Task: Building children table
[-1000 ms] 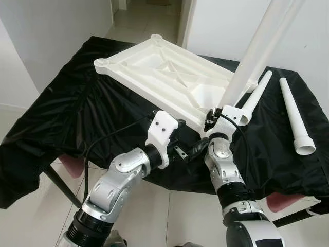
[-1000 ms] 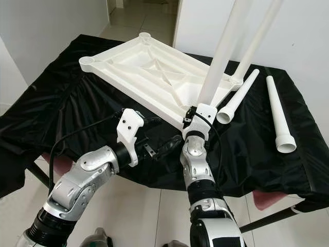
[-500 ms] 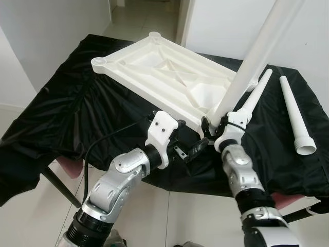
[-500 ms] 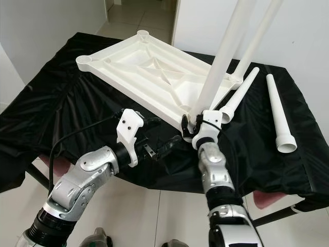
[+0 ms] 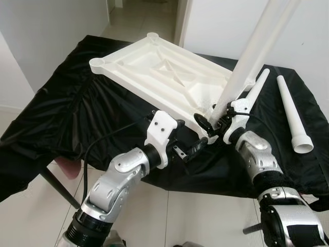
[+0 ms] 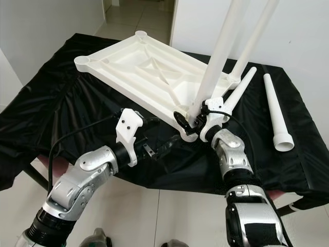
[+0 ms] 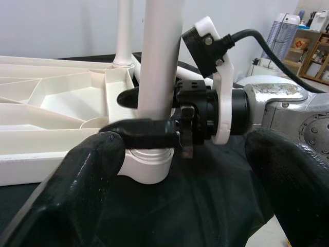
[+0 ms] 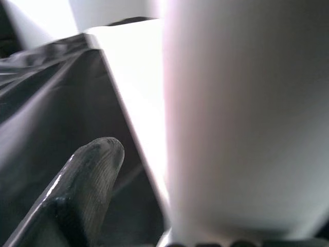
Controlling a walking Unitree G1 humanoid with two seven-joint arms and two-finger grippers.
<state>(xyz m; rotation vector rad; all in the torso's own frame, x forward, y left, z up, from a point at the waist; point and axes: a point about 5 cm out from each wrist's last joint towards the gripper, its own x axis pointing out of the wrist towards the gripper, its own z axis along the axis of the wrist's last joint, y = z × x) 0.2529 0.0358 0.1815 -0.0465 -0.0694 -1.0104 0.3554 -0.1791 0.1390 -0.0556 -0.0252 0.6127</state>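
Observation:
The white tabletop (image 5: 154,72) lies upside down on a black cloth. Two white legs stand in its right-hand corners. My right gripper (image 5: 209,121) is open around the nearer leg (image 5: 244,62) just above its socket, one finger (image 7: 146,135) across its front and one behind. The farther standing leg (image 6: 254,38) rises behind it. My left gripper (image 5: 191,149) hangs open just in front of that corner, below the table edge, its fingers (image 7: 82,185) spread wide and holding nothing. Two loose legs (image 5: 256,88) (image 5: 293,114) lie on the cloth to the right.
The black cloth (image 5: 61,113) drapes over the work table and hangs past its front edge. White floor tiles (image 5: 180,216) lie below me. A doorway (image 5: 149,13) opens behind the table, and a white wall stands at the back right.
My right wrist has swung from below the leg's base round to its right side, with its fingers open around the leg. The left arm has stayed put.

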